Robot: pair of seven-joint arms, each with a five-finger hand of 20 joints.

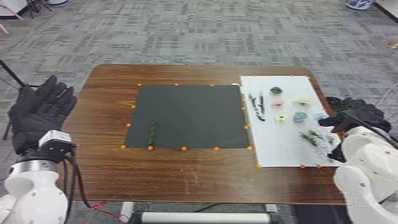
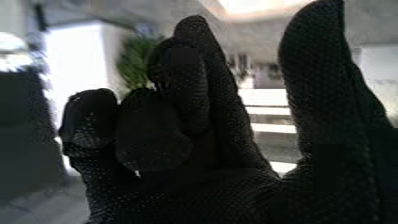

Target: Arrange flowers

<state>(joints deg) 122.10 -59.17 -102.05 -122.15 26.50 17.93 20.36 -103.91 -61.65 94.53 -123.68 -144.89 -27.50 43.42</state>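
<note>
– What to see around the work?
– On the brown tabletop (image 1: 107,170), can see a dark sheet (image 1: 191,110) with small orange markers (image 1: 184,148) along its edges, and beside it, on the right, a white sheet (image 1: 275,155).
– And in the way?
– At the white sheet's right edge, partly hiding it, can see the right hand (image 1: 360,112), with some fingers bent and the thumb straight, apart. Just beyond the tabletop's left edge, the left hand (image 1: 37,111), with fingers straight and a little spread.
– How to find the green stem (image 1: 152,134)?
– Lies on the dark sheet, near its near left corner, long axis going from near to far. Cannot tell which end is the tip.
– And the flower heads (image 1: 277,102)?
– Scattered on the white sheet, with dark stems (image 1: 258,106), also lengthwise near to far, and green sprigs (image 1: 311,136).
– Any container?
– Beyond, on the grey floor (image 1: 213,40), a blue-and-white pot (image 1: 360,4). Cannot tell what is in it.
</note>
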